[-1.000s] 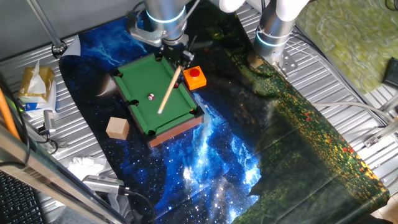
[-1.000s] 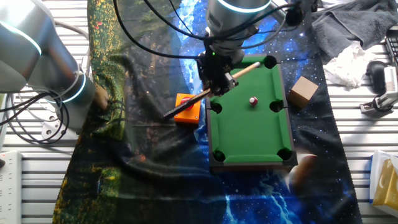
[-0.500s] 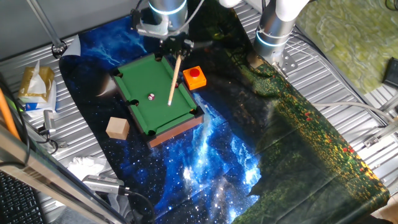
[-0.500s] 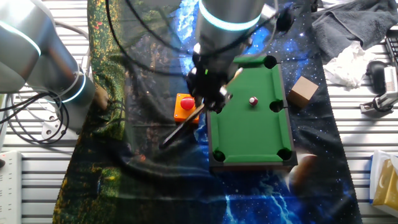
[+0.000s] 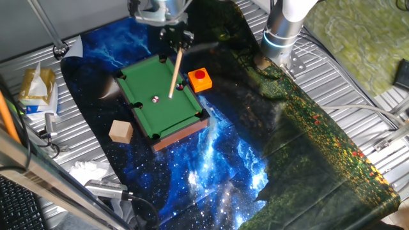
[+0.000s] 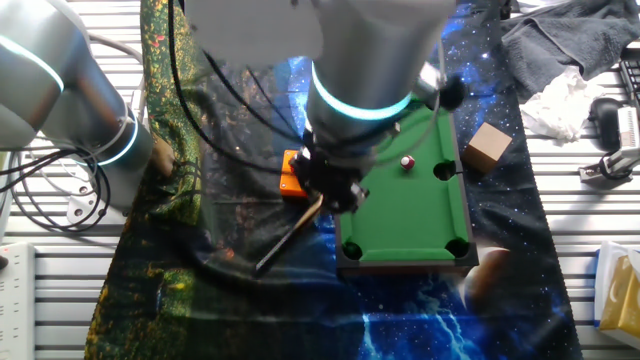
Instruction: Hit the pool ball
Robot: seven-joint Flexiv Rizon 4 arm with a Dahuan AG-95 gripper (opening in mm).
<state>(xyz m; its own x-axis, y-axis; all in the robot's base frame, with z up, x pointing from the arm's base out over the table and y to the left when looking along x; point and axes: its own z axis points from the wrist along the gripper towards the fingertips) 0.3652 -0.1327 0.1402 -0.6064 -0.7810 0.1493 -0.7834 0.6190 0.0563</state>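
The pool ball, whitish with a pink-red spot, lies on the green felt of the mini pool table. It also shows in the other fixed view. My gripper is above the table's far edge and shut on a wooden cue stick. The cue slants down over the felt, and its tip ends just right of the ball, apart from it. In the other fixed view the gripper looms large, with the cue sticking out to the lower left. A tiny dark red ball lies near the right rail.
An orange box with a red button stands right of the pool table. A wooden block lies on the cloth to its left. A second arm's base stands at the back right. Packets and crumpled tissue lie at the left edge.
My gripper has drawn back towards the table's far edge. The cue has swung steeper and its tip now sits closer to the ball. The ball has not moved.
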